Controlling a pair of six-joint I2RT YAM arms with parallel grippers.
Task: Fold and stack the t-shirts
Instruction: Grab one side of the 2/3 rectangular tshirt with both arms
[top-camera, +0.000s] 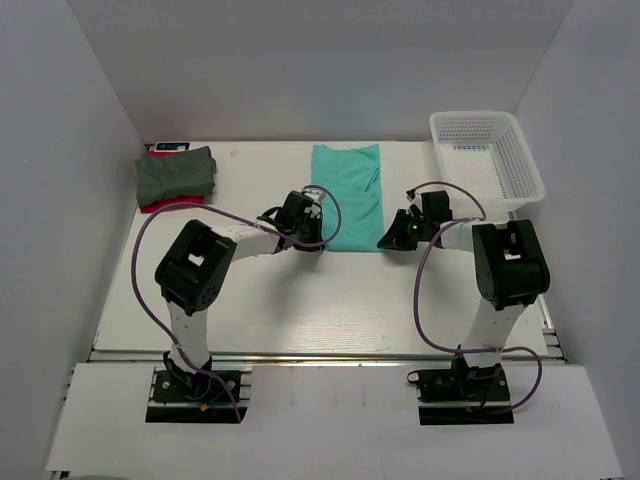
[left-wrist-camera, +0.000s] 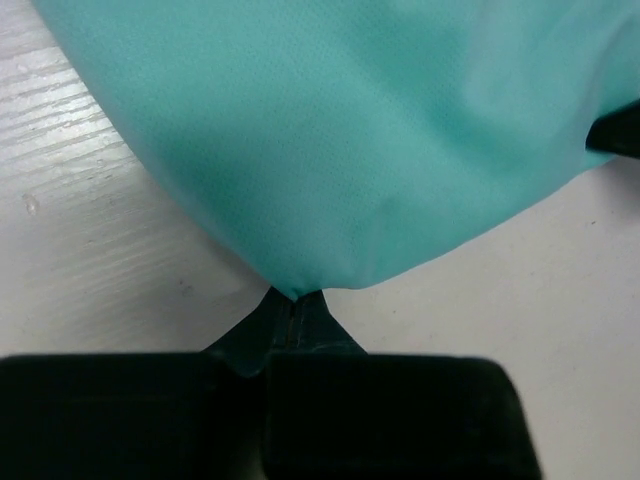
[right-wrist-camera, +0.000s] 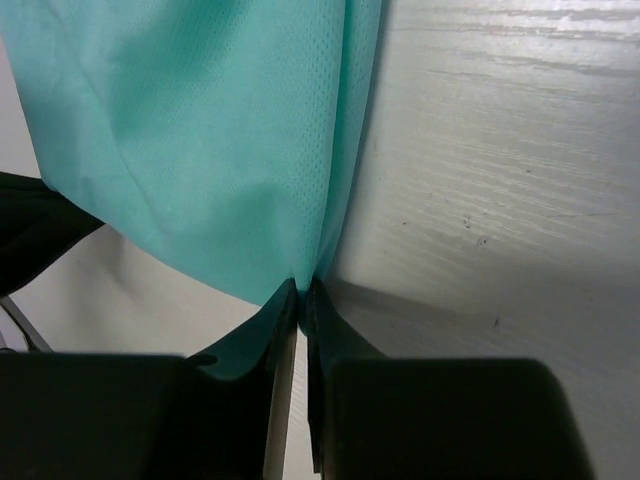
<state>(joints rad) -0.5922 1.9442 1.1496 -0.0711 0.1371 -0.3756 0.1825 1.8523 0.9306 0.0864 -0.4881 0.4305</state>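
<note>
The teal t-shirt (top-camera: 348, 196) lies as a long folded strip in the middle of the table. My left gripper (top-camera: 313, 240) is shut on its near left corner; the left wrist view shows the teal cloth (left-wrist-camera: 340, 140) pinched at the fingertips. My right gripper (top-camera: 385, 243) is shut on its near right corner, with the cloth (right-wrist-camera: 220, 150) pinched between the jaws in the right wrist view. A folded dark grey-green t-shirt (top-camera: 177, 172) lies on a red one (top-camera: 152, 206) at the far left.
A white plastic mesh basket (top-camera: 485, 158) stands at the far right. A small dark blue and red item (top-camera: 170, 146) lies behind the shirt stack. White walls close in the table on three sides.
</note>
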